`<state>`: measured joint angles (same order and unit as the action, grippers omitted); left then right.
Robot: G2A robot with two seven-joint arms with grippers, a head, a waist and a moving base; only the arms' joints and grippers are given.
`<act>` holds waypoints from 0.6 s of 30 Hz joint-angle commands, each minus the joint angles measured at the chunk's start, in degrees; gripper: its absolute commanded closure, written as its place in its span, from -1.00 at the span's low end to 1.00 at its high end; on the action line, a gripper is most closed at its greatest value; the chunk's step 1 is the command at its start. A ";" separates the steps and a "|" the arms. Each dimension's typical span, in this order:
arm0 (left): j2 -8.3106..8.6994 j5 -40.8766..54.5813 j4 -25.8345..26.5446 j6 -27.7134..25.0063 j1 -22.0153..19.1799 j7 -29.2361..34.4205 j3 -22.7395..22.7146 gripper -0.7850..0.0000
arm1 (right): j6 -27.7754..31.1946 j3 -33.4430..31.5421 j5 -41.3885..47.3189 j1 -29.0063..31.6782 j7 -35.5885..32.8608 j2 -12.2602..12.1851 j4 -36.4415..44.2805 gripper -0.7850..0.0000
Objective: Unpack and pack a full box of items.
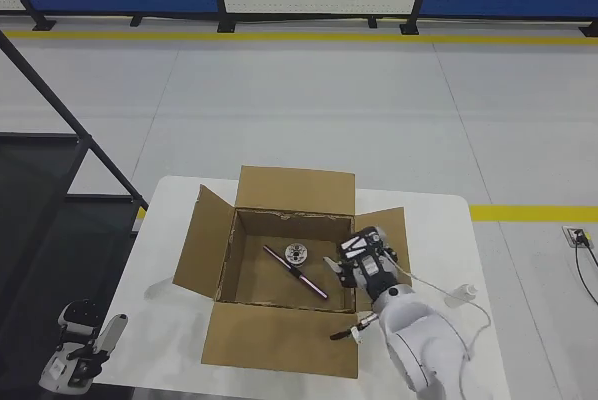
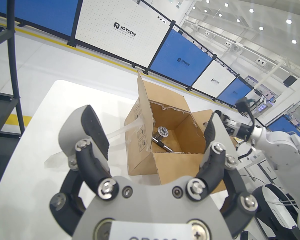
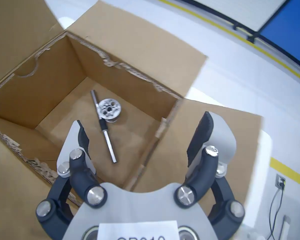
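Observation:
An open cardboard box [image 1: 279, 342] stands on the white table [image 1: 169, 310], all flaps folded outward. On its floor lie a thin metal rod [image 1: 295, 272] [image 3: 106, 134] [image 2: 162, 145] and, touching it, a round metal disc with holes [image 1: 296, 252] [image 3: 109, 108] [image 2: 163, 131]. My right gripper [image 1: 341, 263] [image 3: 142, 126] is open above the box's right wall, with nothing between its fingers. My left gripper [image 1: 94, 330] [image 2: 152, 126] is open and empty off the table's front left corner, well apart from the box [image 2: 165, 161].
A black metal rack [image 1: 39, 190] stands left of the table. A strip of clear tape [image 2: 125, 129] hangs from the box's left flap. A thin white cable runs along my right arm, and a small white piece [image 1: 464, 292] lies on the table to the right of the box.

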<state>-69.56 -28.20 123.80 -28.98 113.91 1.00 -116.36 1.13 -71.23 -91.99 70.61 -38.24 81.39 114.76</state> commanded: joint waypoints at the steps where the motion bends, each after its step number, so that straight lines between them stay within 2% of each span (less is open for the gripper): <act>1: 0.00 0.00 0.00 0.00 0.00 0.00 0.00 -1.00 | -2.83 -4.16 -1.93 5.38 1.43 -0.43 4.93 -1.00; 5: 0.00 0.00 0.00 0.00 0.00 0.00 0.00 -1.00 | -6.42 -11.88 -0.79 12.29 3.69 -0.91 9.22 -1.00; 9: 0.00 0.00 0.00 0.00 0.00 0.00 0.00 -1.00 | -8.27 -18.78 1.96 15.86 4.09 -1.19 8.48 -1.00; 11: 0.00 0.00 0.00 0.00 0.00 0.00 0.00 -1.00 | -8.63 -20.95 2.61 16.69 3.01 -1.30 7.17 -1.00; 13: 0.00 0.00 0.00 0.00 0.00 0.00 0.00 -1.00 | -13.71 -22.59 -0.35 16.49 -0.93 -1.22 4.94 -1.00; 18: 0.00 0.00 0.00 0.00 0.00 0.00 0.00 -1.00 | -14.04 -22.63 0.98 14.64 -3.35 -1.14 0.14 -1.00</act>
<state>-69.56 -28.20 123.80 -28.98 113.91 1.00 -116.36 -13.11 -93.41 -91.69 85.64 -41.46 80.26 116.40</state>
